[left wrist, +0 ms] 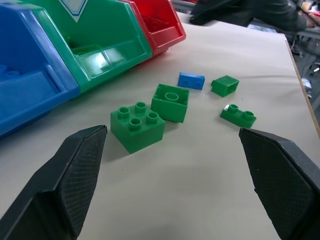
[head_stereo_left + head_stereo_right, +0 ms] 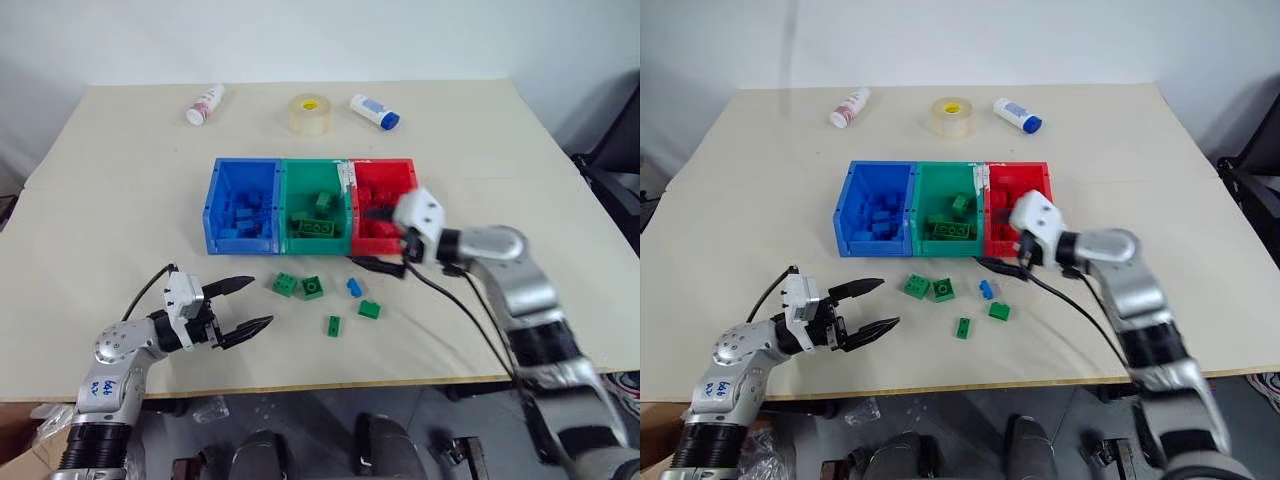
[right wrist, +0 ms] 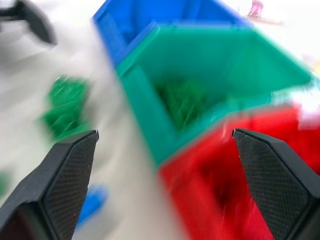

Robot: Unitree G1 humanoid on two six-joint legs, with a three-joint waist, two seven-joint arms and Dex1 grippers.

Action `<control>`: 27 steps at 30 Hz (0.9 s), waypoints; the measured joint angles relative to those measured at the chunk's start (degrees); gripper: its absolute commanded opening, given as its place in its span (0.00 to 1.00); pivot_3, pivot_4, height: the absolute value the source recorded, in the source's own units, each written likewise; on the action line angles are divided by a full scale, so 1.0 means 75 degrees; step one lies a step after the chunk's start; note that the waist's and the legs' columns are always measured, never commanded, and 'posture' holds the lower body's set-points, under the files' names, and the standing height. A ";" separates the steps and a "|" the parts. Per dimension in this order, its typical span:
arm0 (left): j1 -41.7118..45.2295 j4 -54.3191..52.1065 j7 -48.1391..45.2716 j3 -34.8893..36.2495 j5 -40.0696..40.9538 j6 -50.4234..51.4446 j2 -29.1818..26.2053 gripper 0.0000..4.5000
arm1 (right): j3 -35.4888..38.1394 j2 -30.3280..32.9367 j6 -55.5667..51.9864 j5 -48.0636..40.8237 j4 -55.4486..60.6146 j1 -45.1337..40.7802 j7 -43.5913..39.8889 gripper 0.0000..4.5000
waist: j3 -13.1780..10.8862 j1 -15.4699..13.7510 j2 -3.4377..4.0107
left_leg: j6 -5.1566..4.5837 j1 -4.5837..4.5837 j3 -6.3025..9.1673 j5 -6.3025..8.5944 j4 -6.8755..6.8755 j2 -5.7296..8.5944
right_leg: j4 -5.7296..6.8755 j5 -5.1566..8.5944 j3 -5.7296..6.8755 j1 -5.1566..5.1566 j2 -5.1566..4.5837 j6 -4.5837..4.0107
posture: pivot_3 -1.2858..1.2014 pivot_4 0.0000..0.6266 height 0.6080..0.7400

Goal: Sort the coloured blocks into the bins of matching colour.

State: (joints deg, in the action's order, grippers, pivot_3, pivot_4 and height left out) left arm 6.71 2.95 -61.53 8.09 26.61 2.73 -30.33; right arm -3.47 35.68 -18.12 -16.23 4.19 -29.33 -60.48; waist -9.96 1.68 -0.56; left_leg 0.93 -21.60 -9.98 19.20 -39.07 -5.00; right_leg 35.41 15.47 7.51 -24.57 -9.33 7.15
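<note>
Three joined bins stand mid-table: blue [image 2: 238,243], green [image 2: 315,245] and red [image 2: 384,165], each with blocks of its own colour inside. In front of them lie loose blocks: two green squares [image 2: 286,284] [image 2: 313,288], a small blue block [image 2: 354,287], and two small green ones [image 2: 370,309] [image 2: 333,325]. My right gripper [image 2: 379,240] hovers open at the red bin's front edge, with nothing between its fingers. My left gripper [image 2: 259,302] rests open near the table, just left of the green squares [image 1: 137,125], pointing toward them.
A tape roll [image 2: 310,113] and two white bottles [image 2: 205,104] [image 2: 374,111] lie at the table's far side. A black cable [image 2: 455,305] trails from the right wrist over the table. The table's front edge [image 2: 300,385] runs a short way in front of the loose blocks.
</note>
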 measured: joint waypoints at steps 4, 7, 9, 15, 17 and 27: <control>0.0236 0.0428 -0.0165 0.0007 -0.0009 -0.0277 0.0027 1.00 | 0.0782 0.1121 -0.0553 -0.0443 0.1310 0.1661 -0.0183 1.00 | 0.0001 -0.0028 -0.0002 | 0.0000 0.0007 0.0006 -0.0002 0.0000 -0.0003 | -0.0034 0.0001 0.0008 0.0008 0.0000 -0.0002 | 0.52 0.24 1.00; 0.0271 0.0872 -0.0315 0.0112 -0.0004 -0.0601 0.0043 1.00 | 0.1384 0.1663 -0.0935 -0.0488 0.1758 0.2872 -0.0165 1.00 | 0.0001 -0.0033 -0.0003 | -0.0003 0.0006 0.0004 -0.0001 -0.0003 -0.0001 | -0.0048 -0.0002 0.0005 0.0015 -0.0002 0.0002 | 0.52 0.24 1.00; 0.0304 0.0994 -0.0461 0.0124 0.0007 -0.0808 0.0080 1.00 | 0.1695 0.1894 -0.1144 -0.0626 0.2145 0.3394 -0.0156 1.00 | 0.0000 0.0012 -0.0004 | -0.0004 0.0008 -0.0002 -0.0001 -0.0004 -0.0002 | -0.0052 -0.0002 0.0004 0.0013 -0.0002 0.0002 | 0.52 0.24 1.00; 0.0436 0.1237 -0.0940 0.0147 0.0074 -0.1203 0.0085 1.00 | 0.1628 0.2018 -0.1532 -0.0776 0.2610 0.3373 0.0090 1.00 | 0.0000 0.0003 -0.0006 | -0.0006 0.0018 -0.0003 -0.0008 -0.0005 -0.0003 | -0.0043 -0.0004 0.0001 0.0014 -0.0002 -0.0003 | 0.52 0.24 1.00; 0.0433 0.1241 -0.1187 0.0233 0.0194 -0.1256 0.0048 1.00 | 0.1271 0.1873 -0.1634 -0.0757 0.2631 0.2975 0.0225 1.00 | 0.0000 0.0007 -0.0007 | -0.0006 0.0017 -0.0003 -0.0007 -0.0005 -0.0005 | -0.0044 -0.0005 0.0001 0.0013 -0.0002 -0.0005 | 0.52 0.24 1.00; 0.0150 0.1119 -0.2047 0.0435 0.0555 -0.1553 -0.0096 1.00 | -0.1528 0.0388 -0.1936 0.0436 0.1388 0.0920 0.0898 1.00 | 0.0000 -0.0010 -0.0006 | -0.0004 0.0001 0.0001 -0.0005 -0.0005 -0.0005 | -0.0008 -0.0006 0.0014 0.0002 -0.0002 -0.0006 | 0.52 0.24 1.00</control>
State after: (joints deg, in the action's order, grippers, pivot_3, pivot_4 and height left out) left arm 7.83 11.34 -76.88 11.36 30.77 -8.91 -31.05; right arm -14.93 38.59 -32.64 -12.97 14.60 -22.43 -53.75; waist -9.96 1.61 -0.60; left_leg 0.89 -21.60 -9.98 19.16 -39.11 -5.04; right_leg 35.35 15.42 7.62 -24.56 -9.34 7.10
